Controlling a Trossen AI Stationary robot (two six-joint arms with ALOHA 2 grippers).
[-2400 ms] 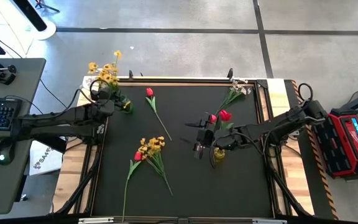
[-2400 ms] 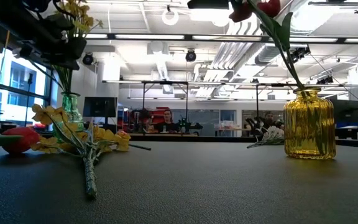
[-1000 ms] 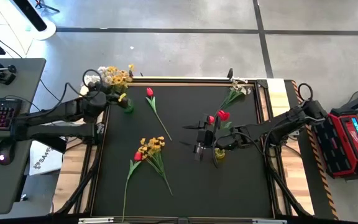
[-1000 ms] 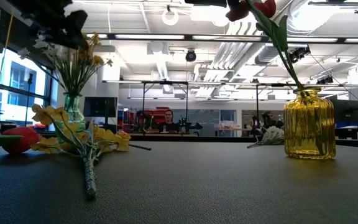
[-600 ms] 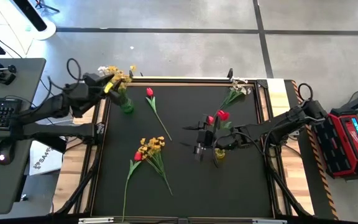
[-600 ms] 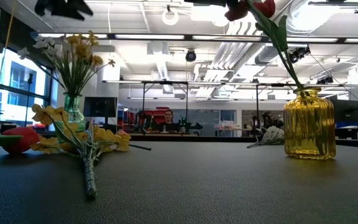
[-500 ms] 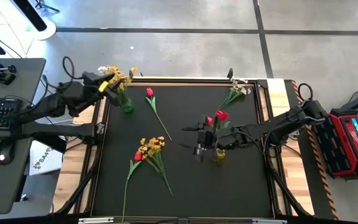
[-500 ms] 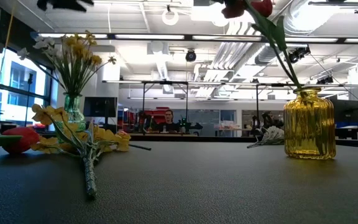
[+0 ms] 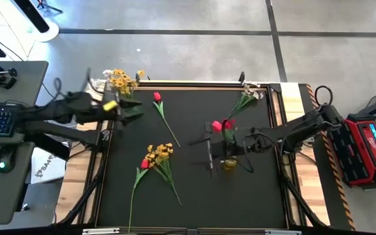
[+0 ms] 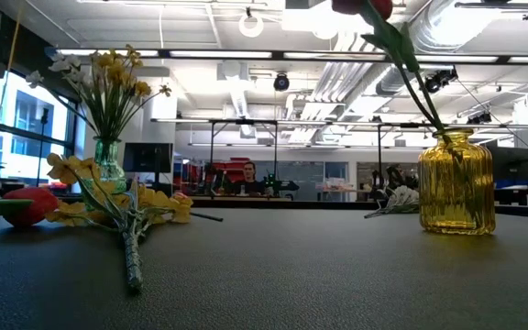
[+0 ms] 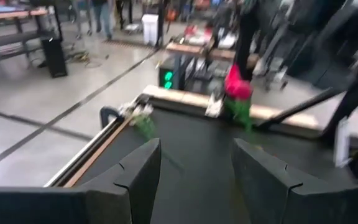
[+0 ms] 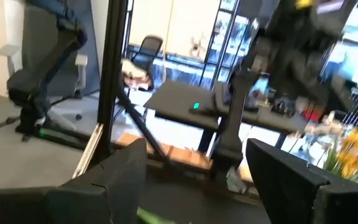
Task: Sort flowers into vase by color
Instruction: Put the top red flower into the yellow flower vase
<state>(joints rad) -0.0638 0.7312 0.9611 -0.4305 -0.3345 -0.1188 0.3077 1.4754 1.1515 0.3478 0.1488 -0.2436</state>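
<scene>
high: left hand (image 9: 130, 111) open, empty, beside small green glass vase of yellow blossoms (image 9: 121, 81); right hand (image 9: 209, 151) open over ribbed yellow glass vase (image 9: 229, 163) holding red tulips (image 9: 222, 125). low: yellow bunch (image 10: 117, 207) lies on black counter (image 10: 319, 275).

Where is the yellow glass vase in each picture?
High view: the yellow vase is right of the mat's middle, under the right gripper.
Low view: at the right, holding tulip stems.
Left wrist view: not clearly visible.
Right wrist view: not in it.
Shared landmark: the red tulips above it.
</scene>
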